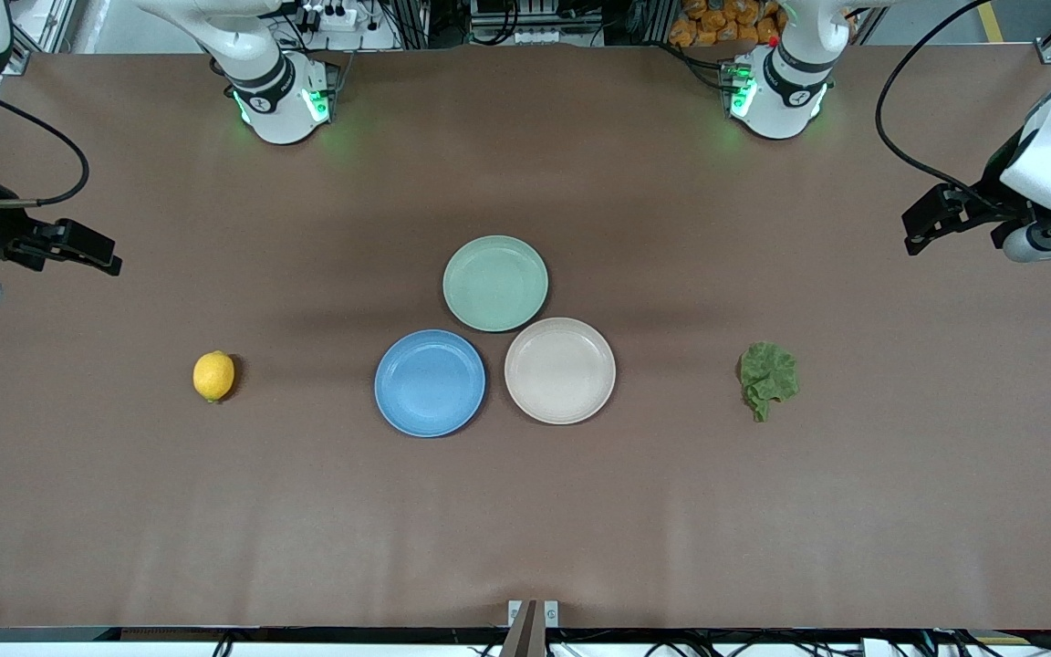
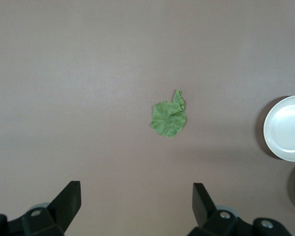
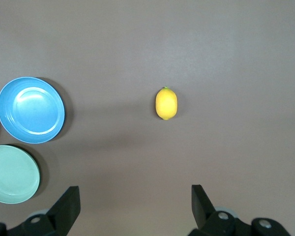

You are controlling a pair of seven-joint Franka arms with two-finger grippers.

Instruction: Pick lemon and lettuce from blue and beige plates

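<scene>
The lemon [image 1: 213, 376] lies on the bare table toward the right arm's end, not on a plate; it also shows in the right wrist view [image 3: 166, 103]. The lettuce [image 1: 769, 379] lies on the table toward the left arm's end, also in the left wrist view [image 2: 168, 118]. The blue plate [image 1: 430, 383] and the beige plate [image 1: 560, 370] sit side by side mid-table, both empty. My right gripper [image 1: 113, 257] [image 3: 135, 191] is open and empty, up over bare table by the lemon's end. My left gripper [image 1: 911, 233] [image 2: 136, 189] is open and empty, up over bare table by the lettuce's end.
A mint-green plate [image 1: 495, 283], empty, sits close to the other two plates and lies farther from the front camera. The brown table [image 1: 525, 511] is bare around the lemon and the lettuce. The arm bases [image 1: 284, 100] stand along the table's edge farthest from the front camera.
</scene>
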